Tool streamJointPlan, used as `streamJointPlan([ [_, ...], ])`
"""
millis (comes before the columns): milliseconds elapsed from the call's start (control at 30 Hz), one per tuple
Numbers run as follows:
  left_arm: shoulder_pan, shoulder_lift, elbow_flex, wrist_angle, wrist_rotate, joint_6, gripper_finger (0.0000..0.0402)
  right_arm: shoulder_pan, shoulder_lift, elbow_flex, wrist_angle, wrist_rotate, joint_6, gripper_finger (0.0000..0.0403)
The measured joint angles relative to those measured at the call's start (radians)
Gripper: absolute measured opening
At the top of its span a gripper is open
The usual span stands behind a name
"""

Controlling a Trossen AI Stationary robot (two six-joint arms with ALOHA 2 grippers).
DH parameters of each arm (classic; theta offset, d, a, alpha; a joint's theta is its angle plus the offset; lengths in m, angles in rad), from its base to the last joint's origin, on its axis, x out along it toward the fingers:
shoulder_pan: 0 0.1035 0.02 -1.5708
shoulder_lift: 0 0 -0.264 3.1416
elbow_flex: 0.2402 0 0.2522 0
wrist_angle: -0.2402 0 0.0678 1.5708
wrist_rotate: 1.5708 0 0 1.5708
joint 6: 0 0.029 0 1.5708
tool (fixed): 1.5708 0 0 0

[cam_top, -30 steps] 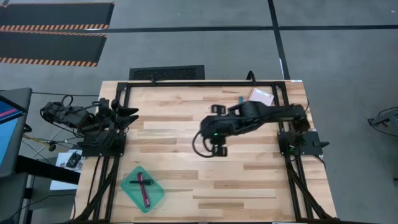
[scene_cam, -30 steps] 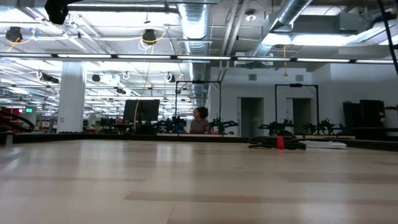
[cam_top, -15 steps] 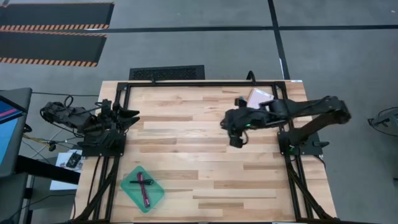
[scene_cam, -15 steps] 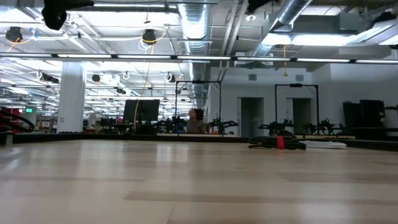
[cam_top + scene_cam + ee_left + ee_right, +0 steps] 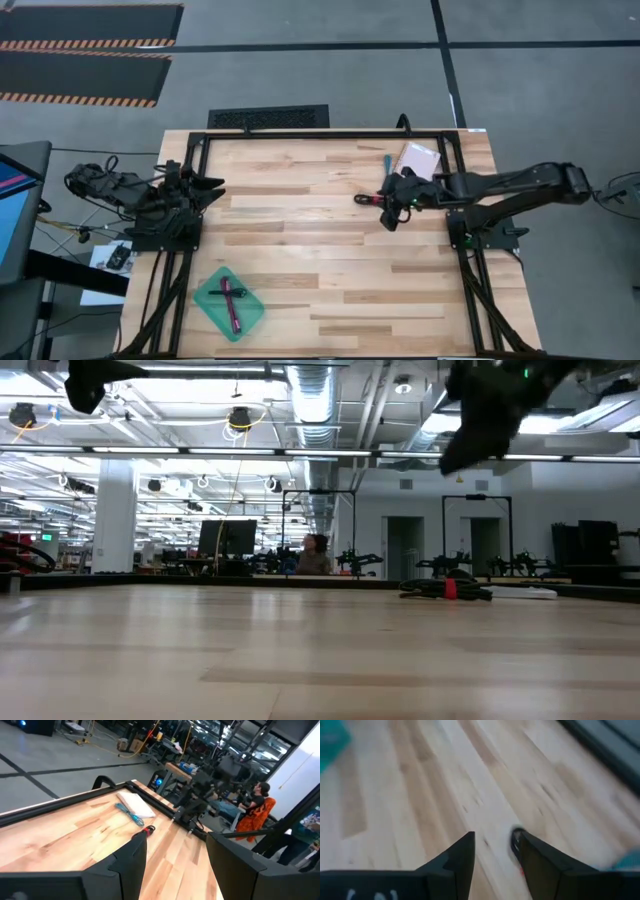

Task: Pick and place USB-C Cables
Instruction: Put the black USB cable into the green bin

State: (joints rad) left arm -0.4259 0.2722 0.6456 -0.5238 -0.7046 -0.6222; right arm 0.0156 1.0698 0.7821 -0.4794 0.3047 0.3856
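A black USB-C cable with a red part [image 5: 365,199] lies on the wood toward the table's right side; it also shows in the low view [image 5: 445,589] and in the left wrist view [image 5: 145,831]. My right gripper [image 5: 384,203] hovers open above it. In the right wrist view the cable's black end [image 5: 516,840] shows just past the open fingers [image 5: 495,840]. A teal cable [image 5: 388,160] lies by the far edge. A magenta cable [image 5: 236,315] and a black cable [image 5: 228,293] lie in the green tray [image 5: 212,310]. My left gripper [image 5: 215,187] waits open at the left edge.
A white-pink flat packet [image 5: 418,158] lies next to the teal cable at the far right corner. A black frame [image 5: 330,133] runs along the far edge. People and other robot stations stand in the room beyond the table.
My right arm has drawn back from the table's middle toward the right and slightly toward the far edge, ending over the black-and-red cable. Its gripper has come into the low view from above. The cables have not moved.
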Motion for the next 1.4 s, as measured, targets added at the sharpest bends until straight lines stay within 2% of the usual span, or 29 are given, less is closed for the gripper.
streamJointPlan([
  [233, 0.0, 0.0, 0.0, -0.036, -0.047, -0.019, 0.0194, -0.03, 0.046, -0.104, -0.019, -0.018, 0.04, 0.0241],
  [400, 0.0, 0.0, 0.0, -0.042, -0.07, -0.022, 0.0194, -0.072, 0.116, -0.106, 0.0, -0.016, -0.029, 0.0274],
  [700, 0.0, 0.0, 0.0, -0.054, -0.122, -0.02, 0.0194, -0.197, 0.282, -0.107, 0.034, -0.024, -0.211, 0.0276],
  [967, 0.0, 0.0, 0.0, -0.099, -0.139, -0.022, 0.0194, -0.289, 0.392, -0.106, 0.142, -0.164, -0.363, 0.0276],
  [1267, 0.0, 0.0, 0.0, -0.099, -0.143, -0.025, 0.0194, -0.373, 0.502, -0.102, 0.202, -0.266, -0.386, 0.0275],
  [1400, 0.0, 0.0, 0.0, -0.099, -0.142, -0.026, 0.0194, -0.361, 0.528, -0.1, 0.192, -0.257, -0.351, 0.0248],
])
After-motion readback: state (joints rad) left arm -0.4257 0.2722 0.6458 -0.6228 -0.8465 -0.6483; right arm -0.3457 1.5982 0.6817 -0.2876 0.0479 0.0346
